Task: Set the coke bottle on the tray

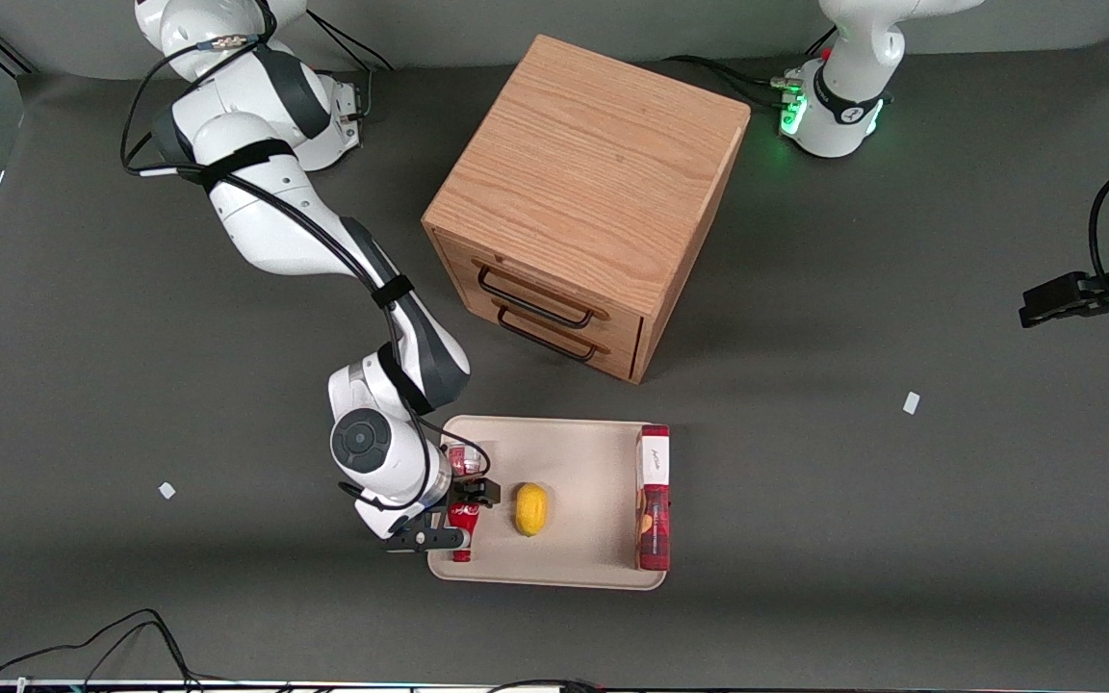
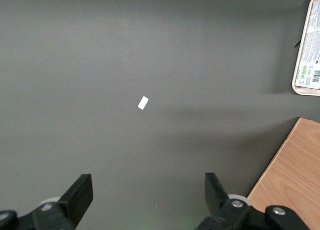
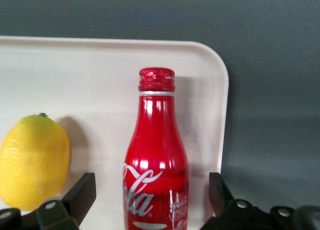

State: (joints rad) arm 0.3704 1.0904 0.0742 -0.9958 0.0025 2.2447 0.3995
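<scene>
Red and glossy, the coke bottle (image 3: 156,162) is seen lying on the tray (image 1: 574,452), close to the rim at the working arm's end, with its capped neck pointing toward the front camera. The gripper (image 1: 453,520) is positioned over the bottle, its two fingers spread wide on either side of the body and not touching it, so nothing is held. A yellow lemon (image 1: 531,508) is placed on the tray just beside the bottle, apart from it. A long red box (image 1: 654,497) with a white end is laid along the tray's rim toward the parked arm's end. A wooden drawer cabinet (image 1: 585,197) is set on the grey table (image 1: 901,529), farther from the front camera than the tray.
</scene>
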